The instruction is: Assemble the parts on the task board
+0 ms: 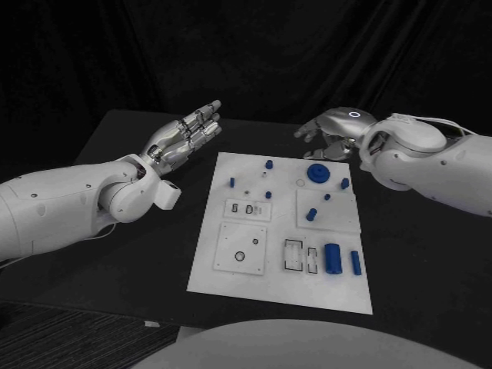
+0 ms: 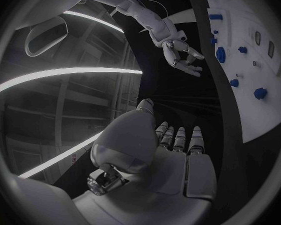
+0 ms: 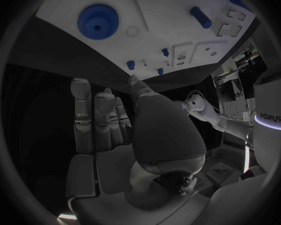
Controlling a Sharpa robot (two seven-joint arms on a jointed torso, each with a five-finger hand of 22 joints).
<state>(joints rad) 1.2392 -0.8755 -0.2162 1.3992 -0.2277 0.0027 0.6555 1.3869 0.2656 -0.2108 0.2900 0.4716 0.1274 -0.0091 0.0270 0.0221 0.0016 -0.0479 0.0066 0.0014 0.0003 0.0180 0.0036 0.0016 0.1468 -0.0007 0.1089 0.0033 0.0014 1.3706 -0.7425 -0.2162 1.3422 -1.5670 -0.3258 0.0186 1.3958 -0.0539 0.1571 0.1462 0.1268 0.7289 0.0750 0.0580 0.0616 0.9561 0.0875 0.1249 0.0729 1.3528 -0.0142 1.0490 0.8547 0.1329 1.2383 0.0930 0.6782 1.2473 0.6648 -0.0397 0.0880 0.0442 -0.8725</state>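
We see the left hand (image 1: 186, 137) spread empty at upper left of the board (image 1: 281, 231), right hand (image 1: 333, 132) loosely spread, holding nothing, above the blue gear (image 1: 317, 171).

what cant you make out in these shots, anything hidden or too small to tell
- Right hand, head view: curled fingers partly hidden behind the back of the hand.
- Small blue parts on the task board: too small to tell their shapes.

The white task board (image 1: 246, 265) lies between the two hands, the left hand (image 1: 183, 140) flat and empty, the right hand (image 1: 326, 135) above its far corner.
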